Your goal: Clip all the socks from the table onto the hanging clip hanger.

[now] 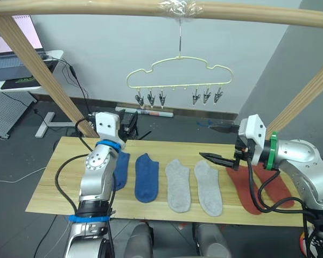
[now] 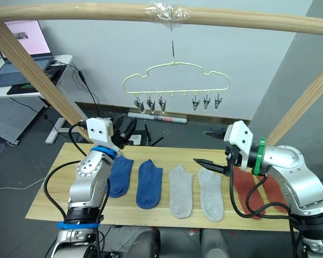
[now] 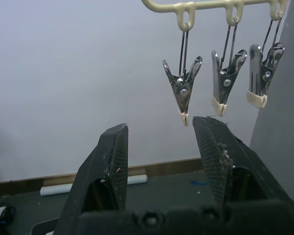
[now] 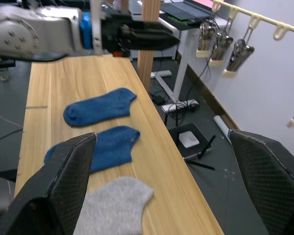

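So we've got all six socks lying flat in a row on the plank counter [image 1: 48,188]: two blue socks [image 1: 146,176] on our left, two grey socks [image 1: 178,184] in the middle, two rust red socks [image 2: 246,189] on the right, partly under our right arm. None are clipped yet. They look light, floppy knit, so they'll droop as soon as we lift them. We figure pinching near the cuff end is best, leaving an edge free for a clip.

The clip hanger [image 1: 178,72] hangs from the wooden frame's crossbar [image 1: 97,7], with six silver clips [image 3: 183,89] empty. Those are springy, and the hanger will probably swing when pushed.

Left pincer [image 3: 159,147] is spread and empty, just below the clips. Right pincer [image 1: 222,144] is spread wide, empty, above the counter by the red pair.

In the way: the slanted frame posts [image 1: 37,67] at either end. A white desk with a laptop [image 1: 16,32] sits off left.
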You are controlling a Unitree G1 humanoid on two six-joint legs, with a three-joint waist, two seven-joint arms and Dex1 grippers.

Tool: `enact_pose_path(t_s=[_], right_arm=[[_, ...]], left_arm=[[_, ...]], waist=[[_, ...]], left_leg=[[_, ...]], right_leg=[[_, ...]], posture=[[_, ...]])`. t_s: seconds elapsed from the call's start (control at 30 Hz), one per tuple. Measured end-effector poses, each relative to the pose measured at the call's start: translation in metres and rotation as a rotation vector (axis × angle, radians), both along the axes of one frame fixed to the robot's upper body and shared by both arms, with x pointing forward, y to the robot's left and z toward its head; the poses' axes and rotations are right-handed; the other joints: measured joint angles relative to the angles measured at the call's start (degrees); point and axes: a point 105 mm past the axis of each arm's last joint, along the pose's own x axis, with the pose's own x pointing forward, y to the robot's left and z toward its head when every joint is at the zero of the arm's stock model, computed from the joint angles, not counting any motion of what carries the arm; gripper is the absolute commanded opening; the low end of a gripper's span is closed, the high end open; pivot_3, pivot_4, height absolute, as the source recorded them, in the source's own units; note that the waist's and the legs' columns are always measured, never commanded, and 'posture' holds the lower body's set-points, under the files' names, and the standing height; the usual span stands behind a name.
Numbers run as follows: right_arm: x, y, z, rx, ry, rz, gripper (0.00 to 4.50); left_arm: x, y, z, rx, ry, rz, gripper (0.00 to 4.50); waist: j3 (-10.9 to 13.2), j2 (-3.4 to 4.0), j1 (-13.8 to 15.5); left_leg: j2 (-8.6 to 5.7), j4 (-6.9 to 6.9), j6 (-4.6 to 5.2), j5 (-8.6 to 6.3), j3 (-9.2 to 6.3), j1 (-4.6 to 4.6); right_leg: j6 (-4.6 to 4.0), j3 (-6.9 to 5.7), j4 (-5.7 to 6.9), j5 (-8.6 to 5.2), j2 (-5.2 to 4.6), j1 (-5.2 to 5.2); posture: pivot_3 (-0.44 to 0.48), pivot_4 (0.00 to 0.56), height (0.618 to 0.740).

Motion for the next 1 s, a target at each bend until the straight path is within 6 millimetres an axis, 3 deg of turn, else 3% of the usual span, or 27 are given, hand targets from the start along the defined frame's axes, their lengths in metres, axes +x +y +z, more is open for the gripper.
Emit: enact_pose_path(t_s=[0.23, 0.47, 1.0], right_arm=[[0.010, 0.015, 0.015, 0.055, -0.027, 0.017, 4.50], [0.020, 0.028, 0.029, 0.162, -0.043, -0.042, 4.50], [0.020, 0.033, 0.028, 0.198, -0.016, -0.081, 4.50]], left_arm=[[0.015, -0.007, 0.015, -0.020, -0.053, -0.004, 2.28], [0.019, -0.008, 0.026, -0.036, -0.103, 0.009, 2.28], [0.021, -0.008, 0.049, -0.063, -0.178, 0.025, 2.28]], waist=[[0.9, -0.24, -0.9], [1.4, -0.22, -1.2], [1.5, -0.21, -1.2]], left_leg=[[0.00, 0.16, 0.00, 0.01, -0.02, -0.62], [0.02, 0.16, 0.00, 0.01, 0.02, -0.63], [0.02, 0.21, 0.02, 0.03, 0.02, -0.62]], right_leg=[[0.01, -0.03, 0.15, 0.03, 0.00, -0.59], [0.01, -0.01, 0.52, 0.03, 0.00, -0.78], [0.01, 0.00, 0.67, 0.02, 0.00, -0.82]], posture=[[-0.312, 0.292, 0.740], [-0.313, 0.294, 0.740], [-0.307, 0.290, 0.740]])
